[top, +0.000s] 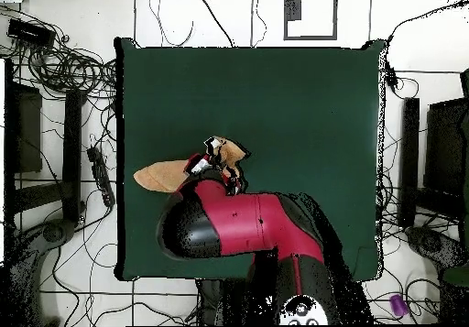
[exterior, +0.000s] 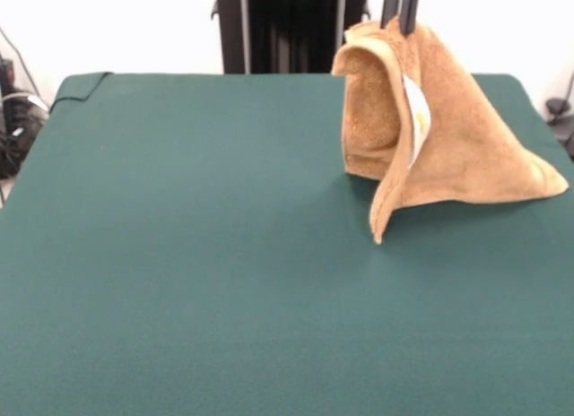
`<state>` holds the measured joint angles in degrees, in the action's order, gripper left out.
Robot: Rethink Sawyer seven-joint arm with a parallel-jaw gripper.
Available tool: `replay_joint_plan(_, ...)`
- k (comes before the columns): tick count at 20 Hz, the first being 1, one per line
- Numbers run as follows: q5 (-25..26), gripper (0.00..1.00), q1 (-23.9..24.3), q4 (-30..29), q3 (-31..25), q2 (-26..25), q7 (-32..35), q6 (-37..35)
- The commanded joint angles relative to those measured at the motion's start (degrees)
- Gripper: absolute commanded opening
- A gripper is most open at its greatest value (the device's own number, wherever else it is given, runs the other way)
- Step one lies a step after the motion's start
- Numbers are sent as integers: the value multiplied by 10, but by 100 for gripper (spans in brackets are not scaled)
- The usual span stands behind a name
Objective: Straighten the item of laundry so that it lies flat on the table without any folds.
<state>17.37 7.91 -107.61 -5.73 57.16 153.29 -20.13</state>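
Observation:
The orange-tan towel (exterior: pixel 448 143) hangs like a tent from one raised point at the far right of the green table (exterior: pixel 179 255). Its lower edges and right corner rest on the cloth, and its white label (exterior: pixel 417 111) faces the camera along a fold. My gripper (exterior: pixel 400 20) comes down from the top edge and is shut on the towel's peak. In the overhead view the red arm (top: pixel 247 223) covers much of the towel (top: pixel 163 174), which sticks out toward the left edge of the table (top: pixel 302 103). The gripper (top: pixel 216 151) shows at the arm's tip.
The black pedestal (exterior: pixel 287 26) stands behind the table's far edge. Cables and dark equipment (top: pixel 55 67) surround the table on the floor. A purple object (top: pixel 398 305) lies near the robot's base.

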Motion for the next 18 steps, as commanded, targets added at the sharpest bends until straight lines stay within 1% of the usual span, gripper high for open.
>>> replay_joint_plan(1,40,0,48,-28,-134,-21,-173,-46)
replay_joint_plan(5,53,0,71,-27,-162,-24,-177,-52)
replay_joint_plan(14,91,0,106,-17,-206,-32,-173,-61)
replay_joint_plan(18,108,0,133,-13,-235,-49,-179,-62)
